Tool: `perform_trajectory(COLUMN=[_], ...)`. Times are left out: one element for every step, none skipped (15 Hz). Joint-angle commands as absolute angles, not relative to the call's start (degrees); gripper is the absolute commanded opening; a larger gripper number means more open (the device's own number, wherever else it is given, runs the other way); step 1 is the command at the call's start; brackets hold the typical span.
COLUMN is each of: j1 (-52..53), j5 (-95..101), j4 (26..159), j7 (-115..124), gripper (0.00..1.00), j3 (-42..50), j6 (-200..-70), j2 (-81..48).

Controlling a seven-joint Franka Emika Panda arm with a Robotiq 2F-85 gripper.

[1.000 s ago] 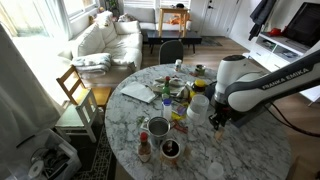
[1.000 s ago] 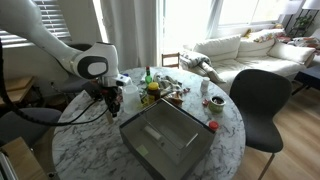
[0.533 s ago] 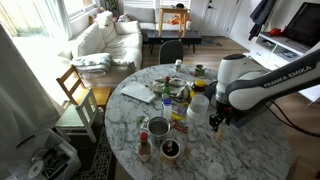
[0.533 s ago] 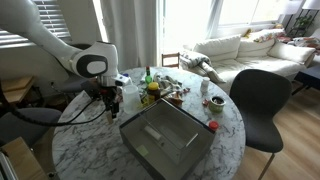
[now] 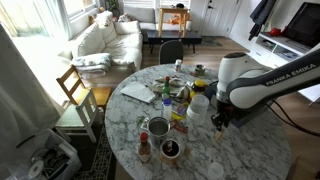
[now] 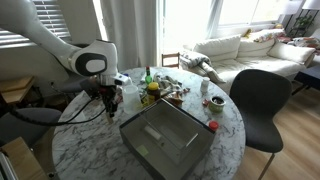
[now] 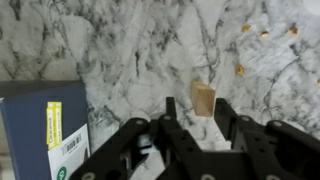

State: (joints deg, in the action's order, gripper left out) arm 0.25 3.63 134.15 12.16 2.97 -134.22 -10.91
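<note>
In the wrist view a small pale wooden block (image 7: 204, 98) stands on the marble tabletop (image 7: 120, 40), right at the tips of my gripper (image 7: 196, 102). The right-hand fingertip sits against the block. A strip of bare table shows between the block and the left-hand fingertip, so the jaws stand partly apart around it without clamping it. In both exterior views the gripper (image 5: 218, 122) (image 6: 112, 100) points straight down, close to the table, beside a cluster of bottles. The block itself is small but can be made out in one of them.
A dark blue box with a yellow label (image 7: 40, 130) lies just left of the gripper. A white bottle (image 5: 198, 108), cups (image 5: 158, 128) and small jars crowd the table's middle. A grey tray (image 6: 165, 140) sits near the table's edge, with a black chair (image 6: 258, 100) beyond.
The arm has barely moved over the table. Nothing else on the table has visibly moved.
</note>
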Motion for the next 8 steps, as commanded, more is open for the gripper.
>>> perform_trajectory(j1=[-0.35,-0.42,-0.44,-0.44,-0.46,-0.45,-0.4,-0.32], j5=[1.28,0.82,0.44,0.16,-0.14,-0.47,-0.58,-0.42], j4=[134.13,134.06,134.02,133.97,133.91,133.89,133.89,133.88], j7=[10.11,9.57,9.21,8.79,8.29,7.69,7.31,7.25], gripper=[0.69,0.57,0.26,0.3,0.3,0.23,0.15,0.05], j3=[2.44,2.33,2.26,2.21,2.14,2.05,2.0,1.99], j6=[-131.45,-130.93,-130.57,-130.35,-130.23,-130.07,-129.96,-129.93], j2=[-11.2,-11.32,-11.34,-11.34,-11.39,-11.46,-11.43,-11.36])
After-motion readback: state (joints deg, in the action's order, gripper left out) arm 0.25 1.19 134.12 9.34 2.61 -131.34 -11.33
